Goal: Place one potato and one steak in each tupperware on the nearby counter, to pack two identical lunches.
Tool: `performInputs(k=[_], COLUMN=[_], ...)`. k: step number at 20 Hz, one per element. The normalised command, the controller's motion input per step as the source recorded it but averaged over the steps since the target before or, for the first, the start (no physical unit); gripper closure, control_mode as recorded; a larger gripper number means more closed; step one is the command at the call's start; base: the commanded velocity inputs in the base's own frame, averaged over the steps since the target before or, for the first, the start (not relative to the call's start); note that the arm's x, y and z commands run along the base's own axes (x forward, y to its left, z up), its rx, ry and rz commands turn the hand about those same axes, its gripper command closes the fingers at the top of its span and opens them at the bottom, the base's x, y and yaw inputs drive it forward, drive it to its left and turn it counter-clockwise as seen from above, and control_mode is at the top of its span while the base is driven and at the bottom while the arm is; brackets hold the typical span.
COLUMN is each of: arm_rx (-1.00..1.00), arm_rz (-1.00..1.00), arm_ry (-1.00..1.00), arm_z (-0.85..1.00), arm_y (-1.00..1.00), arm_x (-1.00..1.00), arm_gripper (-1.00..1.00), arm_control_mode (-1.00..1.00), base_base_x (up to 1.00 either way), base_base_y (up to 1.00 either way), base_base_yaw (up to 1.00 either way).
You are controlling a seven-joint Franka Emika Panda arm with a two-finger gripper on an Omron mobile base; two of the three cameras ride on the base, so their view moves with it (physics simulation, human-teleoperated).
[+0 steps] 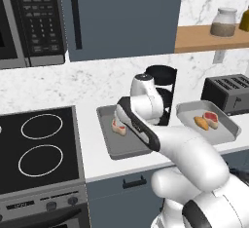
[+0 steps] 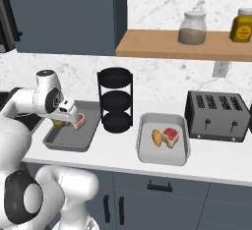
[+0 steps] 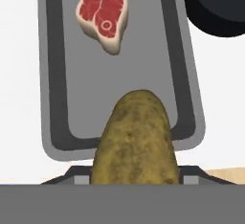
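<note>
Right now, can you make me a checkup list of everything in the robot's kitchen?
Surface: long white counter, nothing spilled.
Job's things: left grey rectangular tray holds one red raw steak; right grey tray holds an orange-brown potato and a second steak.
Hand: hand shut on a brown lumpy potato above the left tray.
Clutter: black three-tier rack, black toaster.
Cables: nothing seen.
Surroundings: black stovetop, microwave, wooden shelf with two jars.
</note>
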Motion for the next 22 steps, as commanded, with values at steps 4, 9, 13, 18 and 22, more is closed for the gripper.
performInputs(k=[4, 9, 13, 18, 22], arm_rx=[-0.06, -0.01, 0.00, 0.00, 0.00], arm_rz=[0.00, 0.00, 0.00, 0.00, 0.00], arm_ry=[0.24, 0.35, 0.17, -0.04, -0.20], arm_z=[-0.88, -0.33, -0.51, -0.58, -0.03], arm_y=[-0.02, -0.29, -0.10, 0.06, 0.00], arm_x=[1.00, 0.22, 0.12, 0.05, 0.34], arm_gripper=[1.00, 1.00, 1.00, 1.00, 1.00], arm_control_mode=[-1.00, -1.00, -1.00, -1.00, -1.00], base_base_x=[0.00, 0.00, 0.00, 0.00, 0.00], base_base_y=[0.00, 0.00, 0.00, 0.00, 0.00], base_base_yaw=[0.00, 0.00, 0.00, 0.00, 0.00])
